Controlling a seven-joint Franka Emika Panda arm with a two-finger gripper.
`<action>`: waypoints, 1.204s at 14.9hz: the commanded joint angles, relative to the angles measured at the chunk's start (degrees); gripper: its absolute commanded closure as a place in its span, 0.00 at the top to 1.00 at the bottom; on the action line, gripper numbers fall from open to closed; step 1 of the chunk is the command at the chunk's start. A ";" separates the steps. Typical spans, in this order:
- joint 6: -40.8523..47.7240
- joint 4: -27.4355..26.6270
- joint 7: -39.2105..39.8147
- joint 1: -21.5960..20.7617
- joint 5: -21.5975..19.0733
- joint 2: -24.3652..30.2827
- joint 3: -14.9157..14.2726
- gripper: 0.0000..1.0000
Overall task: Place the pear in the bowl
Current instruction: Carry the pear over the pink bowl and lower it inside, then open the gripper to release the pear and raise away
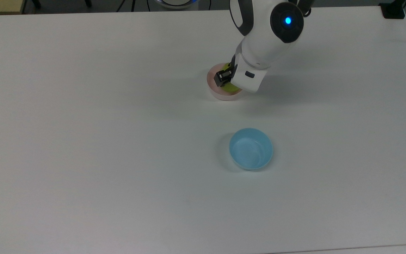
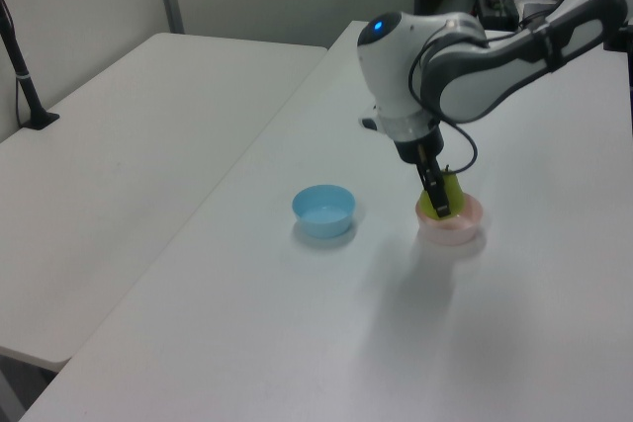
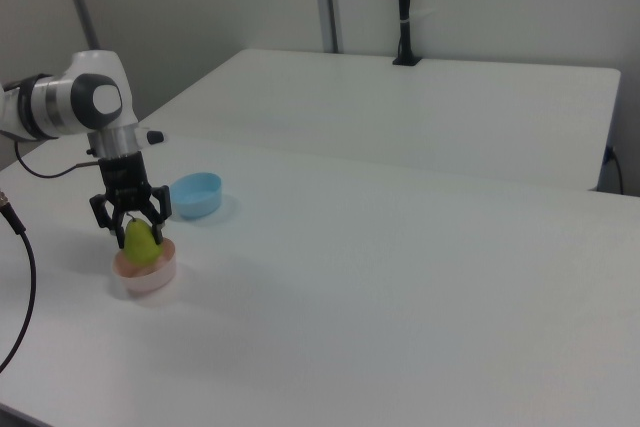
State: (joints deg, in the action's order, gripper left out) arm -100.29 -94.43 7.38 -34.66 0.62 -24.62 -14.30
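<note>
The pale pink bowl [image 1: 213, 91] stands on the white table, right of centre at the far side of the top view. The yellow-green pear [image 1: 232, 89] hangs upright inside the bowl's rim, its lower end down in the bowl [image 3: 146, 277]. My gripper [image 1: 228, 83] comes down tilted from above and is shut on the pear [image 3: 140, 243], one dark finger [image 1: 221, 78] on its left in the top view. In the left view, the gripper [image 2: 437, 201] covers part of the pear [image 2: 451, 189] above the bowl [image 2: 461, 230]. Whether the pear touches the bowl's floor is hidden.
A light blue bowl [image 1: 251, 148] of like size stands empty nearer the front of the top view; it also appears as the blue bowl [image 2: 323, 211] [image 3: 195, 194]. A second white table [image 2: 109, 145] adjoins this one. A dark cable [image 3: 25, 277] trails at the right view's left.
</note>
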 commanded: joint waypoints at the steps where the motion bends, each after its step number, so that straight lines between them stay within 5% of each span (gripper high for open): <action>1: -0.87 -0.23 -0.53 -1.29 0.09 -0.25 -1.08 1.00; 5: -0.78 0.13 -4.47 -0.50 0.09 2.20 -1.08 1.00; 9: -0.17 0.91 -7.02 5.20 -0.61 9.49 -0.72 1.00; 18: 1.59 1.80 -13.80 26.20 1.40 15.22 8.15 1.00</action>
State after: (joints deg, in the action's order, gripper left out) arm -100.02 -91.46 -4.66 -13.42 0.95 -10.96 -9.02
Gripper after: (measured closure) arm 0.000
